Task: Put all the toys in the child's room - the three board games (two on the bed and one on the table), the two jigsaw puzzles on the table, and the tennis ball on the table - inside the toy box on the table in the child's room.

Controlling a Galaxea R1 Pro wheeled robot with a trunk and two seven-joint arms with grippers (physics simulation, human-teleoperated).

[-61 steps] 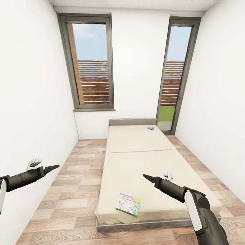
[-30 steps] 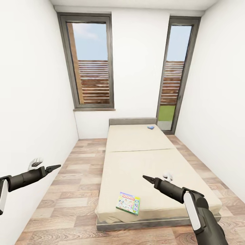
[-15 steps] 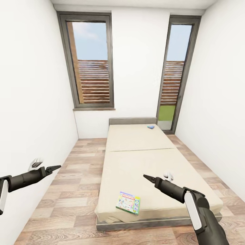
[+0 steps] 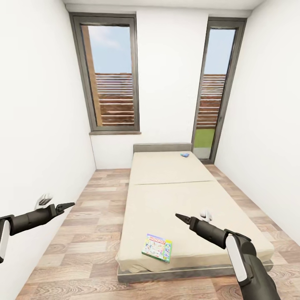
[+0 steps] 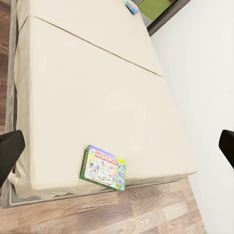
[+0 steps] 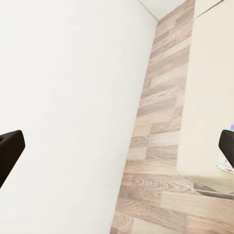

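Observation:
Two board games lie on the cream bed (image 4: 166,196). A green, colourful box (image 4: 157,247) (image 5: 103,167) rests near the foot edge, and a small blue one (image 4: 184,155) (image 5: 131,6) sits by the grey headboard. My left gripper (image 4: 68,205) hovers open over the floor left of the bed; its dark fingers (image 5: 9,155) stand wide apart in the left wrist view. My right gripper (image 4: 180,216) is open above the mattress, a short way right of and above the green box. The table, toy box, jigsaw puzzles and tennis ball are out of view.
A wood plank floor (image 4: 98,216) runs along the bed's left side, bounded by a white wall (image 4: 37,146). A narrower strip of floor (image 4: 266,225) lies on the right. A window (image 4: 110,79) and a glazed door (image 4: 212,96) are at the far end.
The whole picture has shifted very slightly, so the camera has moved a little. Both arms keep almost the same pose and both games lie where they were.

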